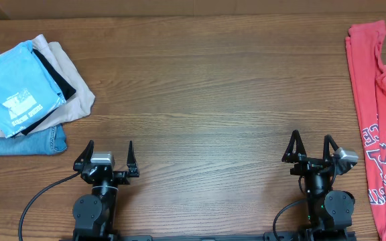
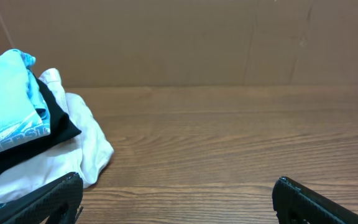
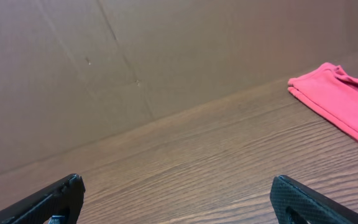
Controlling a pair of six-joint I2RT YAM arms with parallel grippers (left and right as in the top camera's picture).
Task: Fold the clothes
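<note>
The clothes, a red T-shirt (image 1: 379,114) with white lettering, lie stretched along the table's right edge, partly cut off by the frame. The right wrist view catches one end of the red T-shirt (image 3: 344,99) at far right. My right gripper (image 1: 311,142) is open near the front edge, left of the shirt and apart from it. Its jaws stand wide over bare wood in the right wrist view of the gripper (image 3: 176,186). My left gripper (image 1: 108,151) is open too, at front left, with nothing between the fingers (image 2: 58,196).
A stack of folded garments (image 1: 25,90), light blue on top of black, beige and denim, sits at the left edge. In the left wrist view that stack (image 2: 23,137) lies just ahead-left of my left finger. A brown cardboard wall (image 3: 166,56) backs the table.
</note>
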